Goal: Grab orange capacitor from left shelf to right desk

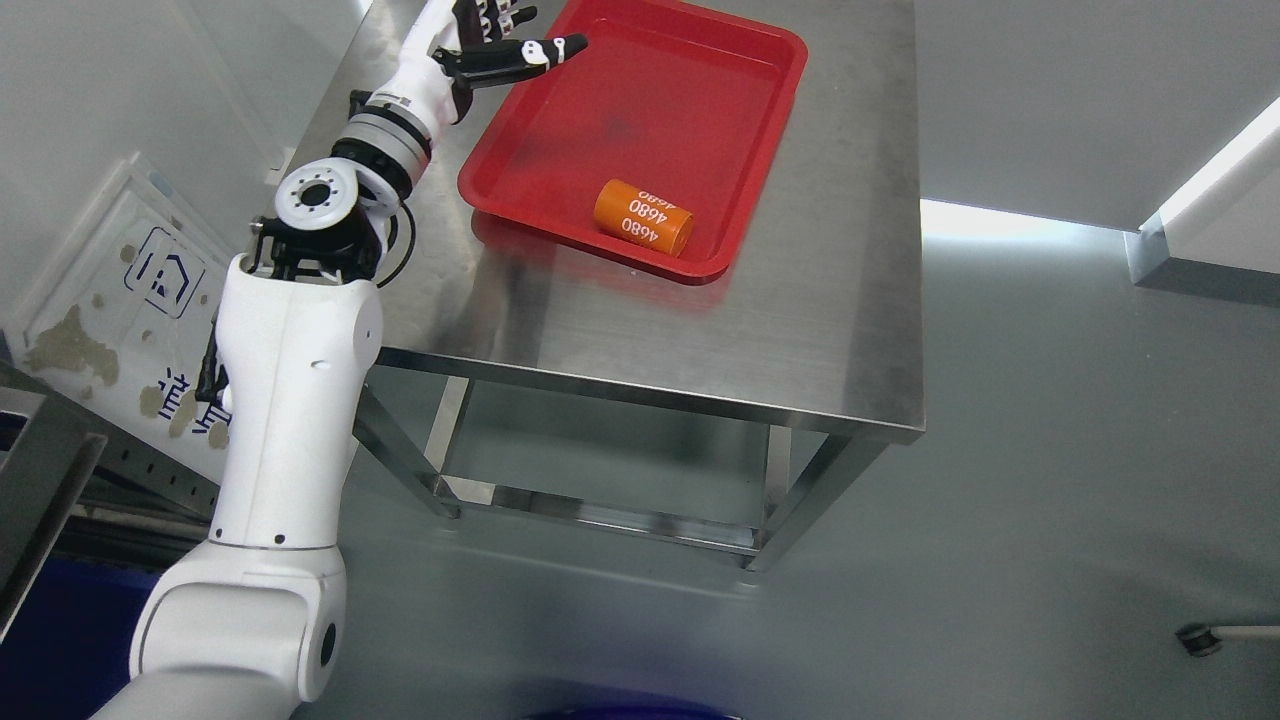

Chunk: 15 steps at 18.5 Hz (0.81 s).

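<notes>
An orange capacitor [643, 217] printed with white "4680" lies on its side in the near right corner of a red tray [700, 110]. The tray sits on a steel table [830, 300]. My left arm rises from the lower left, and my left hand [505, 40] hovers over the tray's far left rim with its fingers spread and nothing in them. The hand is well apart from the capacitor, up and to the left of it. My right arm does not show.
A white signboard [120, 290] with blue markings leans against the wall at left. A steel frame edge [40, 480] stands at the lower left. Grey floor lies to the right of the table, with a small caster [1198, 638] at the lower right.
</notes>
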{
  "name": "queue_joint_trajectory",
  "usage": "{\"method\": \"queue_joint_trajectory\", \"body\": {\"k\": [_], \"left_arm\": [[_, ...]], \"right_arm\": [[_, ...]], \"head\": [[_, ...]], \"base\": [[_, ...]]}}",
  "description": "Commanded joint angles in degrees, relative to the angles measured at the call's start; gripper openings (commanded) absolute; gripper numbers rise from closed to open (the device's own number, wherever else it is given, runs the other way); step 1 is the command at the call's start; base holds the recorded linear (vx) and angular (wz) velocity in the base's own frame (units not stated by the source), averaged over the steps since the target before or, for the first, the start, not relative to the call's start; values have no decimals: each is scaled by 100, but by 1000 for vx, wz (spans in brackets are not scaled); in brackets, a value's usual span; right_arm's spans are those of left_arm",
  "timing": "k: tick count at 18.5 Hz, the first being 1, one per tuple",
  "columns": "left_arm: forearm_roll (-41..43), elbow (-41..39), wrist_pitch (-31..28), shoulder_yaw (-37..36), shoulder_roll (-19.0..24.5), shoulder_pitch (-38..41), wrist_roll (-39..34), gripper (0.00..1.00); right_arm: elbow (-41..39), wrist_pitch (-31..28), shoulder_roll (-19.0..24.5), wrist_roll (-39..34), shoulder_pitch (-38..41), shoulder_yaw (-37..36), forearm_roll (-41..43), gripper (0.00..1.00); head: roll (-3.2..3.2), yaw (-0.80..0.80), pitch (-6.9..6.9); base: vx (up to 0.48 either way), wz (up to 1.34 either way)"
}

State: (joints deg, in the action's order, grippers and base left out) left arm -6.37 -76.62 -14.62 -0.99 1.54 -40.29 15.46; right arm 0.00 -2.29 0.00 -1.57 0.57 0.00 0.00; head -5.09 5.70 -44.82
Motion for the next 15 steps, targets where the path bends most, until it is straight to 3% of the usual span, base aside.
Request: {"method": "queue_joint_trajectory", "body": {"k": [1, 4, 9, 15], "left_arm": [[-13, -1540, -50, 1496, 295, 425, 71, 99], [-4, -1548, 362, 1453, 67, 766, -296, 100], [-4, -1557, 1223, 1348, 57, 1768, -395, 100], [83, -1575, 1260, 1049, -54, 1902, -421, 100]], "right_arm": [[-132, 0, -100, -27, 136, -62, 0, 100], [-132, 0, -100, -27, 145, -62, 0, 100], [-132, 0, -100, -19, 136, -62, 0, 100], [-132, 0, -100, -19, 145, -62, 0, 100]], "head": [[0, 0, 0], [0, 0, 0], [0, 0, 0], [0, 0, 0]], "base": [[0, 0], [-1, 15], [0, 0], [0, 0]]}}
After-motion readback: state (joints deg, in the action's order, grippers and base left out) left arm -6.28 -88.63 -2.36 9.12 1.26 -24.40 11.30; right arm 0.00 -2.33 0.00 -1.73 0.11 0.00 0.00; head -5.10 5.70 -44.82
